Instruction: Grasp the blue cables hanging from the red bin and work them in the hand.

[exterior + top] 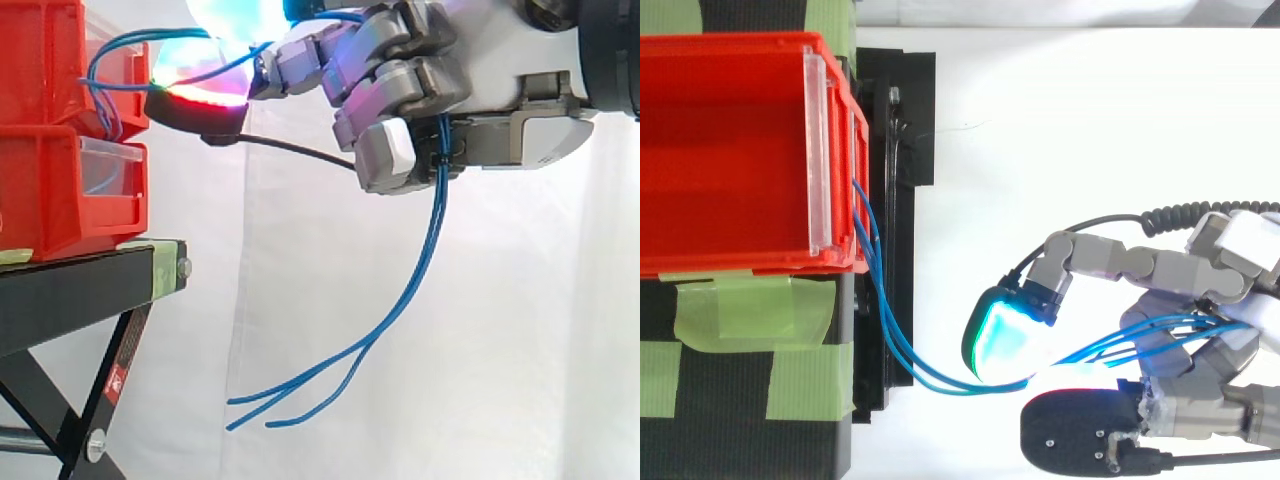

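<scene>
Blue cables (437, 220) gripped in the hand (470, 80)
Curled fingers (385, 150) clasp them; they run from the red bin (730, 150) and dangle below.

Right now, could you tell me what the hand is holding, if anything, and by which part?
The hand grips the blue cables partway along, fingers curled round them; free ends hang below, the rest runs to the red bin.

The blue cables (438, 200) vanish behind the hand's (400, 90) curled fingers, their run through the palm hidden; their ends at the red bin (730, 150) seem tucked behind its front wall.
</scene>
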